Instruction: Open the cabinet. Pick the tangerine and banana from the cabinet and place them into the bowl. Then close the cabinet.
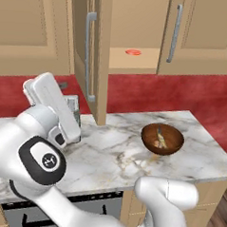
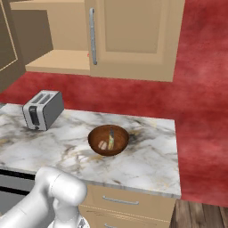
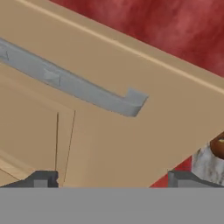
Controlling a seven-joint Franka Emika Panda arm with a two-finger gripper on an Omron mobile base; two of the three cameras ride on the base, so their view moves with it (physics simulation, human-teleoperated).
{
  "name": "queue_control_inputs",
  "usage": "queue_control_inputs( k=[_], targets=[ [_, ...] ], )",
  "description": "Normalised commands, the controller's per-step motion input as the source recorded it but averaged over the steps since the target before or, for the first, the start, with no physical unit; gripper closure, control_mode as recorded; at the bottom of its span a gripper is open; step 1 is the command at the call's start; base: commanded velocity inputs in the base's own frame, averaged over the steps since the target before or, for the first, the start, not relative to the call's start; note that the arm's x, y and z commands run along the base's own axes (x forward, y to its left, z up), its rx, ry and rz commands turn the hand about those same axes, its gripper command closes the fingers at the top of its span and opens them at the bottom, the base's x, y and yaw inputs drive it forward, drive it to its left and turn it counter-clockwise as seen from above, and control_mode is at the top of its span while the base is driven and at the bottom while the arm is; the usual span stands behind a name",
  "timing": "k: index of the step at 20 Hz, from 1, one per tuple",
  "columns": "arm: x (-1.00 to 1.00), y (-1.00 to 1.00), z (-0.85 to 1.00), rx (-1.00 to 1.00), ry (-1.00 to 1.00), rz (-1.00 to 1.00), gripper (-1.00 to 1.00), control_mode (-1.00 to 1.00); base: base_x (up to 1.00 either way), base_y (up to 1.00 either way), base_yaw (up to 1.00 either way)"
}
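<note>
Gripper point(image 3: 109, 179) spread; cabinet point(image 3: 109, 144) door seemingly just ahead.

White glossy arm point(image 1: 47, 130), dark joint rings, round black cap w/ logo.

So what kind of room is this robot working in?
A kitchen, by the look of it, and a rendered one: a marble-patterned counter carries a silver toaster and a brown bowl, with a tan wall cabinet standing open above.
</note>
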Motion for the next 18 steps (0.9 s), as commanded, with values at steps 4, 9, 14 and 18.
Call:
queue_control_inputs(
  k=[4, 9, 14, 18],
  targets=[
    [0.09, -0.23, 0.0, 0.0, -0.04, -0.15, -1.0, -1.0, 0.0, 0.0, 0.0],
    [0.08, -0.28, 0.0, 0.0, -0.02, -0.15, -1.0, -1.0, 0.0, 0.0, 0.0],
    [0.03, -0.34, 0.0, 0.0, 0.0, -0.14, -1.0, -1.0, 0.0, 0.0, 0.0],
    [0.02, -0.4, 0.0, 0.0, 0.0, -0.1, -1.0, -1.0, 0.0, 0.0, 0.0]
  ],
)
